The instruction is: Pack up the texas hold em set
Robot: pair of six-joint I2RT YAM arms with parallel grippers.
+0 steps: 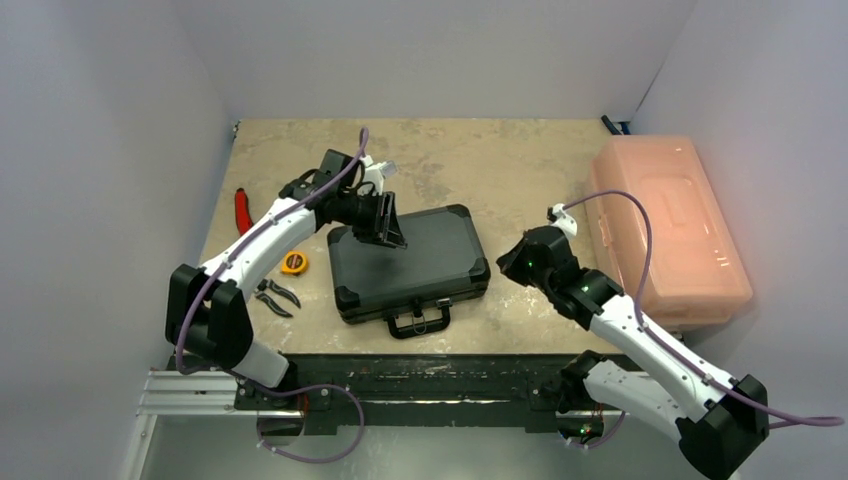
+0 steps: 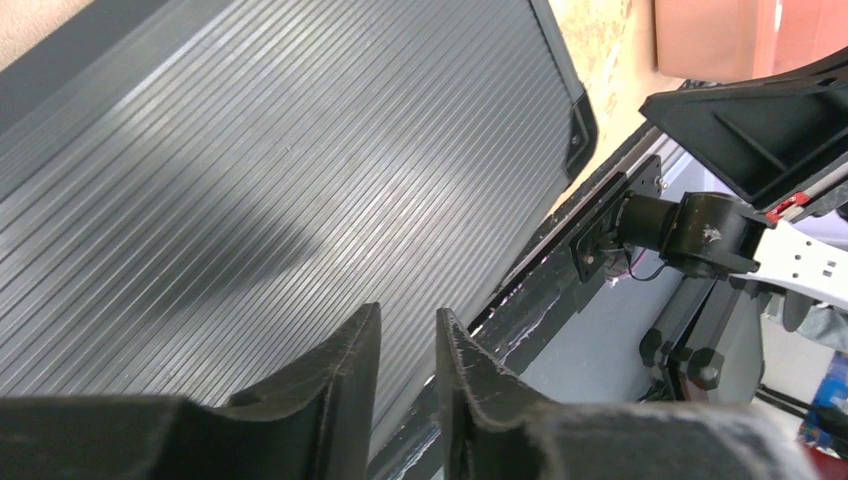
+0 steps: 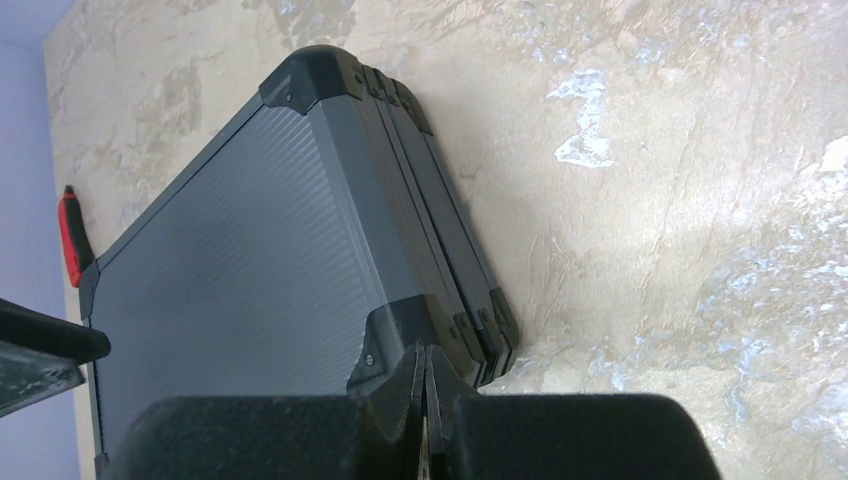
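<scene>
Top view: white-walled enclosure, mottled beige stone-look table [image 1: 500, 160]. The black rectangular briefcase-style case [image 1: 410, 262] lies flat and shut at the table's centre, with its carry handle [image 1: 420, 320] toward the near edge. No chips, cards or dice are visible outside it. The left pincer [image 1: 385, 222] hangs over the case's far-left part. The right pincer [image 1: 508, 264] sits just beside the case's right end. A large translucent pink plastic bin [image 1: 665, 225] stands along the right wall, well apart from the case. Left of the case lie a red-handled tool [image 1: 242, 210], a small yellow round object [image 1: 293, 263] and black-handled pliers [image 1: 275, 297].

Left wrist view: the ribbed black lid fills most of the frame. The two black fingers stand slightly parted with a narrow gap and nothing between them. Contact with the lid cannot be told.

Right wrist view: the fingers are pressed together tip to tip, holding nothing. The tips point at the case's near corner cap [image 3: 395, 335]; touching or not cannot be told. Both case halves sit flush together, with bare table to the right.
</scene>
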